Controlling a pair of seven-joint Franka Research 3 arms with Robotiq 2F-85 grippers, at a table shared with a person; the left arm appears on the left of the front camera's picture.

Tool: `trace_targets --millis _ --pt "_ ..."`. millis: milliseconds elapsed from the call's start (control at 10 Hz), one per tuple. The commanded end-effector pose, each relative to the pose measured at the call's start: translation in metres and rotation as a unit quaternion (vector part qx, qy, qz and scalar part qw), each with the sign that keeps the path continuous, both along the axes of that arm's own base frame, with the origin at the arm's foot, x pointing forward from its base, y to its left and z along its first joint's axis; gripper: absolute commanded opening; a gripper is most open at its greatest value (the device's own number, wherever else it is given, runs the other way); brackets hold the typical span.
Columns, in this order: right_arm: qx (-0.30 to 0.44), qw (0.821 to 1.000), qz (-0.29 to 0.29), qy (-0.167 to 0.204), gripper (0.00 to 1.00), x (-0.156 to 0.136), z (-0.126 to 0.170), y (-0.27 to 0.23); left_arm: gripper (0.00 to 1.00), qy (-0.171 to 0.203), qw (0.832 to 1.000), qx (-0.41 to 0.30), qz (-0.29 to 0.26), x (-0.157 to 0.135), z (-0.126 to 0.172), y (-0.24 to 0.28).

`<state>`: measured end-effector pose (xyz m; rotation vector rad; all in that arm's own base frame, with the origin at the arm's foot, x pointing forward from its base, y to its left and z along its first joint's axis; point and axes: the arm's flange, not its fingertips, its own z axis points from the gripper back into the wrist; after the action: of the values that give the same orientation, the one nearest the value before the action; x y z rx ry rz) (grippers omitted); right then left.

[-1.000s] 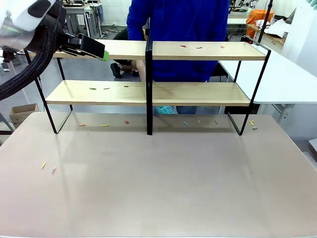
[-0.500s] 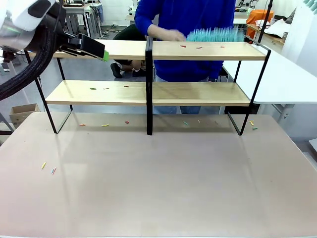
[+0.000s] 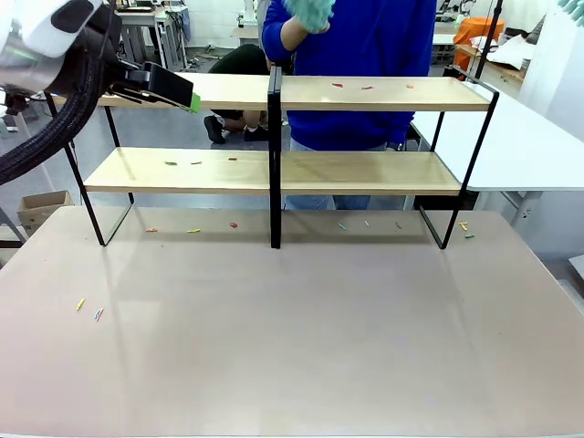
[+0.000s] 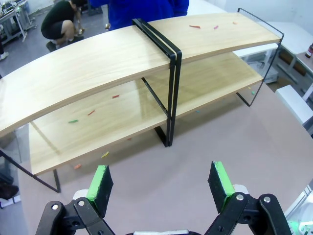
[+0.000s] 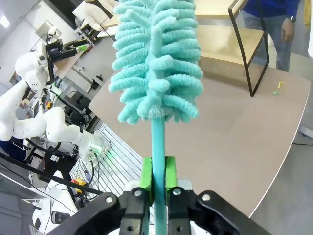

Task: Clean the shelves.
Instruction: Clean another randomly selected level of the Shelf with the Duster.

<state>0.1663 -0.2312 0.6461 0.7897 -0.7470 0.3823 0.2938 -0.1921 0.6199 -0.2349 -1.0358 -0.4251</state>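
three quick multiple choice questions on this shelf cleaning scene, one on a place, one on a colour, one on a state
1. Relative to the centre post, the scraps on the shelves' top board lie: A left; B right; C both sides.
2. The duster in the right end effector is: A teal; B red; C black.
3. The left end effector is: A shut on a cloth; B open; C shut on the duster.
Answers: B, all lie right of the post; A, teal fluff and handle; B, its green pads stand apart, nothing between.
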Motion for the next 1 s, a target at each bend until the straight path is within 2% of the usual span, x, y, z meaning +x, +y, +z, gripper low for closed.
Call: trace_targets --millis 0,100,200,300,400,500,600,900 --pt "-0.008 0.998 0.067 -0.022 0.12 -0.017 0.003 0.015 1.0 -0.001 1.0 -0.001 0.001 0.0 0.0 0.001" --pt "-0.064 0.993 0.095 -0.025 0.12 -0.011 -0.002 0.06 1.0 -0.001 1.0 -0.001 0.001 0.0 0.0 0.001" --pt "-0.103 0.99 0.092 -0.03 0.12 0.019 -0.007 0.107 1.0 -0.001 1.0 -0.001 0.001 0.0 0.0 0.001" --pt "-0.101 0.987 0.118 -0.05 0.12 0.041 -0.006 0.148 1.0 -0.001 1.0 -0.001 0.001 0.0 0.0 0.001" --pt "-0.109 0.986 0.103 -0.069 0.12 0.043 0.005 0.152 1.0 -0.001 1.0 -0.001 0.001 0.0 0.0 0.001" --pt "-0.103 0.988 0.086 -0.078 0.12 0.026 0.015 0.118 1.0 -0.001 1.0 -0.001 0.001 0.0 0.0 0.001" --pt "-0.106 0.99 0.05 -0.081 0.12 -0.008 0.015 0.07 1.0 -0.001 1.0 -0.001 0.001 0.0 0.0 0.001" --pt "-0.1 0.991 -0.084 -0.028 0.12 -0.123 -0.013 -0.055 1.0 -0.001 1.0 -0.001 0.001 0.0 0.0 0.001"
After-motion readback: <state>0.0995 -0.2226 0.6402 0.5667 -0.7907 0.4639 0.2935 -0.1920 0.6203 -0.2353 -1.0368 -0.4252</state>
